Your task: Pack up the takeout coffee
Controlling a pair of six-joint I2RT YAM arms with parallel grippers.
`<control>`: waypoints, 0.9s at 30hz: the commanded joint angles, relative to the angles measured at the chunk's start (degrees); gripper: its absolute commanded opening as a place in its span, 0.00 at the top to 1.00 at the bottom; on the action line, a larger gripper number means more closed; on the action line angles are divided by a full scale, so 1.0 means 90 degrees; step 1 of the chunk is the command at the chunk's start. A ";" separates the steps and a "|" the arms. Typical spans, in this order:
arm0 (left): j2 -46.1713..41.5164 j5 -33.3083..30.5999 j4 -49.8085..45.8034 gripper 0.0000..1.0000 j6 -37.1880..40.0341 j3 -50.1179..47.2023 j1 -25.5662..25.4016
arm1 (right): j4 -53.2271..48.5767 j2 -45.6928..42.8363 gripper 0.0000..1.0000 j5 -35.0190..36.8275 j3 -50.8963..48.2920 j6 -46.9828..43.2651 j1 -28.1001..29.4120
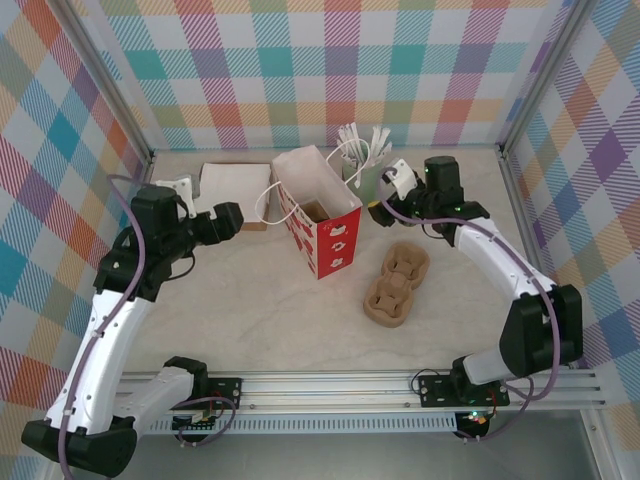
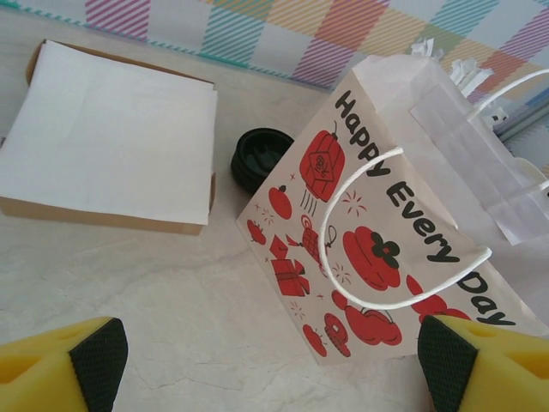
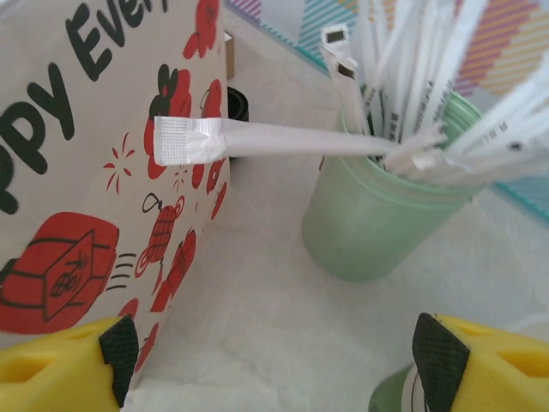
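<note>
Top external: left claw [image 1: 228, 218] spread wide, holding nothing, just left of the bag [image 1: 318, 215] and near its looped handle. Right claw [image 1: 383, 208] also wide open and empty, close to the bag's right side, just in front of the pot [image 1: 360, 172] of white stirrers.

Left wrist: both pads [image 2: 99, 360] at the lower corners, well apart, with only bare counter [image 2: 171, 283] and the bag's foot between them. Shows what the overhead view hides: coffee [image 2: 260, 157], black lid uppermost, on the counter behind the bag's left corner, between the bag and a flat box of white napkins [image 2: 103, 137]. Near both; touching the bag or not, cannot tell.

Right wrist: pads again at the lower corners, far apart, nothing gripped. Pale green pot straight ahead, crowded with wrapped stirrers, one leaning out toward the bag's printed face. Sliver of the black lid just past the bag's far edge. Green rim cropped at the bottom edge beside the right pad, too little of it to name.

Pale marbled counter. Bag upright, mouth open, white with red pictures and black lettering reading "Happy Every Day". One brown pulp cup tray with two wells lying to the right of the bag. Pastel plaid walls [image 1: 300, 70] on three sides, metal posts at the corners, aluminium rail [image 1: 330, 385] along the near edge.
</note>
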 commanded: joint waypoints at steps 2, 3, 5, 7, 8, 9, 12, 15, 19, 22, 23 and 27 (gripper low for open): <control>-0.0104 -0.0257 0.0046 0.10 -0.0039 -0.0088 0.0051 | 0.0545 0.0498 0.15 -0.0506 0.0374 -0.0963 -0.0022; -0.0097 -0.0262 0.0052 0.10 -0.0033 -0.0088 0.0052 | 0.0536 0.0598 0.14 -0.0516 0.0449 -0.1024 -0.0019; -0.0065 -0.0272 0.0056 0.10 -0.0052 -0.0078 0.0051 | 0.0576 0.0787 0.15 -0.0502 0.0571 -0.1148 -0.0012; -0.0046 -0.0281 0.0070 0.10 -0.0057 -0.0069 0.0055 | 0.0598 0.0965 0.15 -0.0477 0.0698 -0.1217 -0.0015; -0.0029 -0.0291 0.0078 0.10 -0.0063 -0.0064 0.0051 | 0.0603 0.1048 0.16 -0.0468 0.0779 -0.1229 -0.0016; -0.0017 -0.0310 0.0085 0.10 -0.0061 -0.0059 0.0054 | 0.0609 0.1123 0.17 -0.0460 0.0853 -0.1234 -0.0025; -0.0018 -0.0366 0.0089 0.09 -0.0062 -0.0060 0.0052 | 0.0639 0.1341 0.19 -0.0558 0.1107 -0.1194 -0.0011; -0.0014 -0.0415 0.0094 0.09 -0.0049 -0.0061 0.0058 | 0.0618 0.1538 0.23 -0.0688 0.1359 -0.1142 -0.0010; -0.0018 -0.0460 0.0095 0.09 -0.0055 -0.0078 0.0058 | 0.0546 0.1740 0.28 -0.0949 0.1578 -0.1041 -0.0001; -0.0016 -0.0506 0.0111 0.09 -0.0060 -0.0107 0.0051 | 0.0620 0.1832 0.30 -0.1101 0.1630 -0.0964 0.0028; -0.0010 -0.0511 0.0123 0.09 -0.0053 -0.0103 0.0051 | 0.0628 0.1868 0.31 -0.1179 0.1664 -0.0922 0.0028; 0.0010 -0.0535 0.0131 0.08 -0.0059 -0.0108 0.0051 | 0.0577 0.2001 0.38 -0.1343 0.1847 -0.0820 0.0043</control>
